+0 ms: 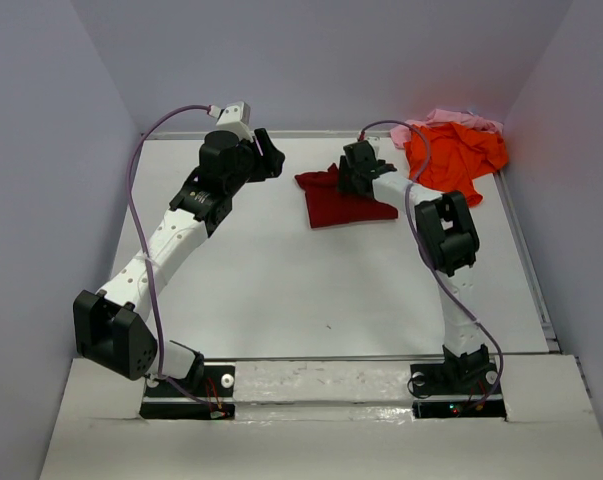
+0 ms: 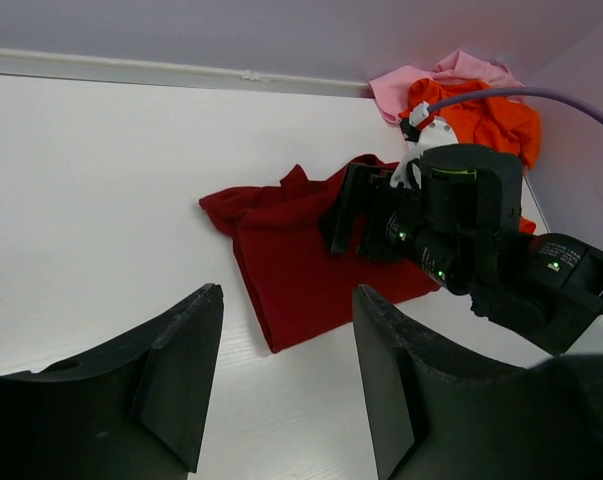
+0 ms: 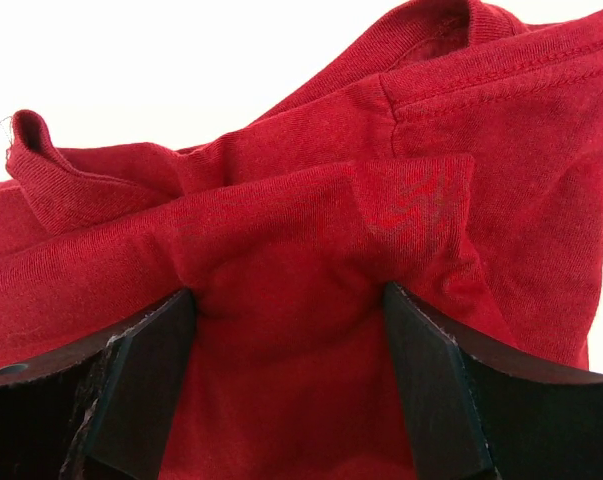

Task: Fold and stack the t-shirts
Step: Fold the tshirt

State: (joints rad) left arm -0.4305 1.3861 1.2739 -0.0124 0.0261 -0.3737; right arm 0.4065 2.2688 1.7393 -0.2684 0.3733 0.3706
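Note:
The maroon t-shirt (image 1: 343,207) lies partly folded at the back middle of the table, with a rumpled edge toward the left; it also shows in the left wrist view (image 2: 301,270). My right gripper (image 1: 352,180) is open and pressed down onto the shirt's far edge, with a bulge of maroon cloth (image 3: 311,200) between its fingers (image 3: 146,360). My left gripper (image 1: 271,160) is open and empty, held above bare table left of the shirt (image 2: 287,295). The orange t-shirt (image 1: 456,155) lies crumpled in the back right corner on top of the pink t-shirt (image 1: 451,117).
The back wall (image 1: 311,60) and the side walls close in the table. The orange and pink pile (image 2: 481,115) sits just behind my right arm (image 1: 446,235). The table's front edge (image 1: 331,358) runs between the arm bases.

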